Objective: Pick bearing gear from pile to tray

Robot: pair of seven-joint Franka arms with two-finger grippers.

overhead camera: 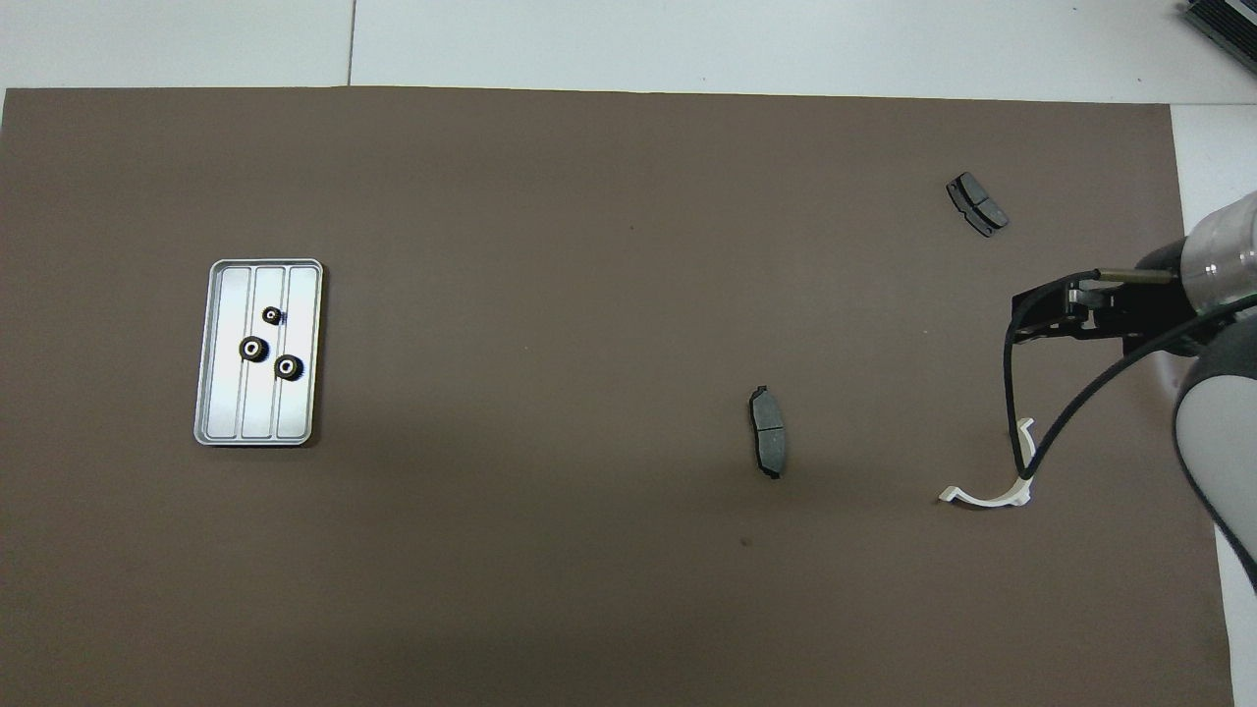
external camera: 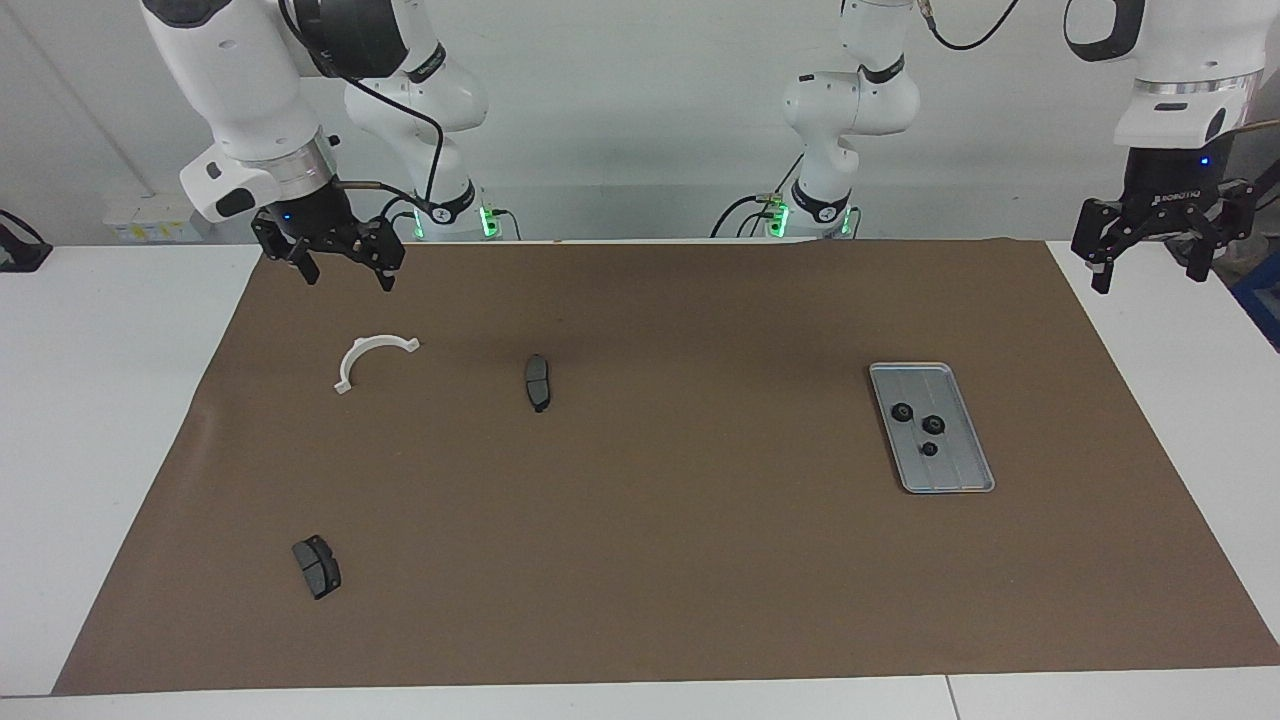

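The left gripper [external camera: 1150,265], at the upper right of the facing view, carries pale lettering on its black body that is too small to read with certainty. It hangs over the white table just off the brown mat [external camera: 650,560], fingers spread wide and empty; the overhead view does not show it at all. The right gripper [external camera: 347,268], at the upper left of the facing view, hangs over the mat's edge with its fingers wide apart and nothing between them. In the overhead view it is cut off at the right border, and its black cable crosses in front of the white half-ring [overhead camera: 992,491].

Three small black round gears [overhead camera: 269,344], each with a pale centre, lie close together in the silver-grey tray [overhead camera: 300,412], a ribbed rectangle with rounded corners at the middle left of the overhead view. Their teeth are hard to make out.

One dark grey brake pad [overhead camera: 769,444] lies right of the overhead view's centre, another brake pad [overhead camera: 977,204] at its upper right.
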